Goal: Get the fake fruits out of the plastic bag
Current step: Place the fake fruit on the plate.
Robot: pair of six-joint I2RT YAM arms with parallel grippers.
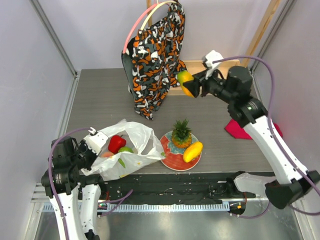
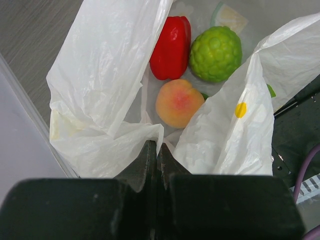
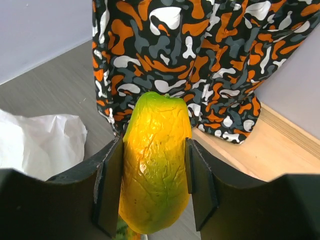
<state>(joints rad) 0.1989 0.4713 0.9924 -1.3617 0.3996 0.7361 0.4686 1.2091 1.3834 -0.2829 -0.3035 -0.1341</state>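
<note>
Lower centre, the left claw (image 2: 156, 150) is pinched fully closed on the rim of the plastic bag (image 2: 100, 75); the right claw (image 3: 155, 186), half-spread, clasps a yellow-green mango (image 3: 157, 125) mid-frame.

No readable text anywhere

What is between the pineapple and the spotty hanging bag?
Nothing at all, just bare grey table. The top view shows that empty stretch between the pineapple and the bottom of the patterned cloth bag.
</note>
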